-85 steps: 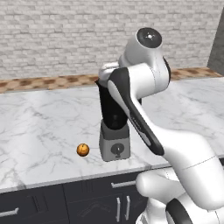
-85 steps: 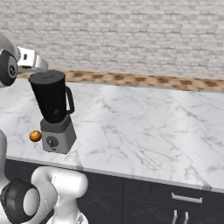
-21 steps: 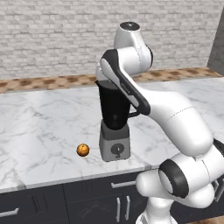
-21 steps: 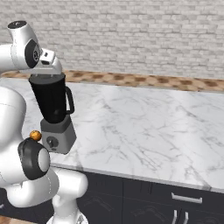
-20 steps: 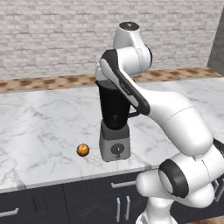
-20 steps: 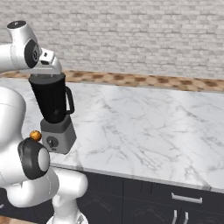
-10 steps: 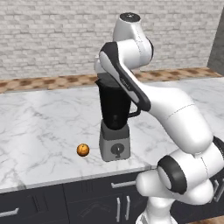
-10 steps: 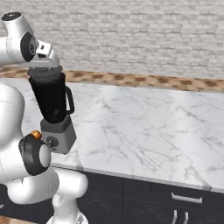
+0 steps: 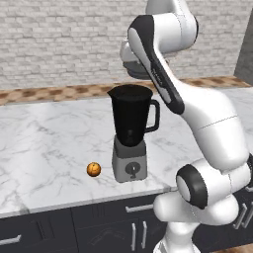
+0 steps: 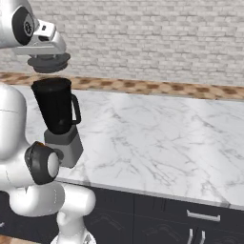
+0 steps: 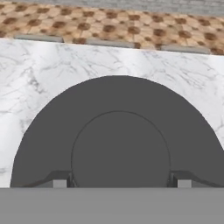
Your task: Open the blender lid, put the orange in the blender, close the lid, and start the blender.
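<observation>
The blender (image 9: 130,143) stands near the front edge of the marble counter, its black jar open at the top. A short way above the jar's rim hangs the blender lid (image 10: 48,62), a dark disc, with my gripper (image 10: 47,56) shut on its raised centre knob. In the hand view the lid (image 11: 118,131) lies right under the gripper (image 11: 120,181), one fingertip on each side of the knob. The orange (image 9: 94,169) rests on the counter just left of the blender's grey base. The blender (image 10: 59,121) also stands at the left of the right base view.
The marble counter (image 10: 157,138) stretches wide to the right of the blender, backed by a brown tiled strip and a brick wall. Dark cabinet drawers (image 9: 104,227) run below the counter's front edge.
My hand has risen with the lid in it. The lid, which sat on the jar before, now hangs above the open rim. The orange and the blender have not moved.
</observation>
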You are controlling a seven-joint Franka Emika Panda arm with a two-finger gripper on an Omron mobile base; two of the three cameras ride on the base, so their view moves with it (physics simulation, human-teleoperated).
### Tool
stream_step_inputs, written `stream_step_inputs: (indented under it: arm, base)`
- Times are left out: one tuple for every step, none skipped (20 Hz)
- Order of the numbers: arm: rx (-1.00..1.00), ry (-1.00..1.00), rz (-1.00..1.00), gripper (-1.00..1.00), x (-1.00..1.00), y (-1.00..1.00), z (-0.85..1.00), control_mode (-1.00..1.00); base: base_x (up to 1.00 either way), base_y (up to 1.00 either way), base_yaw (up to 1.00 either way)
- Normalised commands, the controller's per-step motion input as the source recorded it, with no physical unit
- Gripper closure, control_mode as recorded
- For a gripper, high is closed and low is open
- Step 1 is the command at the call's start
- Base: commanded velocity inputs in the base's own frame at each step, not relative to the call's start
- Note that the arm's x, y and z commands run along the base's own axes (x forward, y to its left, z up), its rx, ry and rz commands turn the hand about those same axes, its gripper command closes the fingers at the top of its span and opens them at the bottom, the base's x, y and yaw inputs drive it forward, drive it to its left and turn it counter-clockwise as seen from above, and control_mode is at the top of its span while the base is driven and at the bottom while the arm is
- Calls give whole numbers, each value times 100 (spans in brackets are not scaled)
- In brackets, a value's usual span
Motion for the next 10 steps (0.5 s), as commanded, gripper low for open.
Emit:
stream_step_inputs:
  arm:
    - [0, 0, 0, 100, -67, -100, 0, -100]
    - [0, -1, -1, 100, -74, -100, -7, -100]
    - [0, 0, -1, 100, -71, -100, -16, -100]
    - [0, 0, -1, 100, -75, -100, -36, -100]
    - [0, 0, -4, 100, -70, -100, -59, -100]
    - [0, 0, -5, 100, -64, -100, -69, -100]
    - [0, -1, -5, 100, -61, -100, -81, -100]
    - [0, -2, -5, 100, -52, -100, -93, -100]
    - [0, -4, -5, 100, -51, -100, -93, -100]
    - [0, -3, -4, 100, -39, -100, -100, -100]
  base:
    - [0, 0, 0]
    - [0, 0, 0]
    - [0, 0, 0]
    - [0, 0, 0]
    - [0, 0, 0]
    - [0, 0, 0]
    - [0, 0, 0]
    - [0, 0, 0]
    - [0, 0, 0]
    - [0, 0, 0]
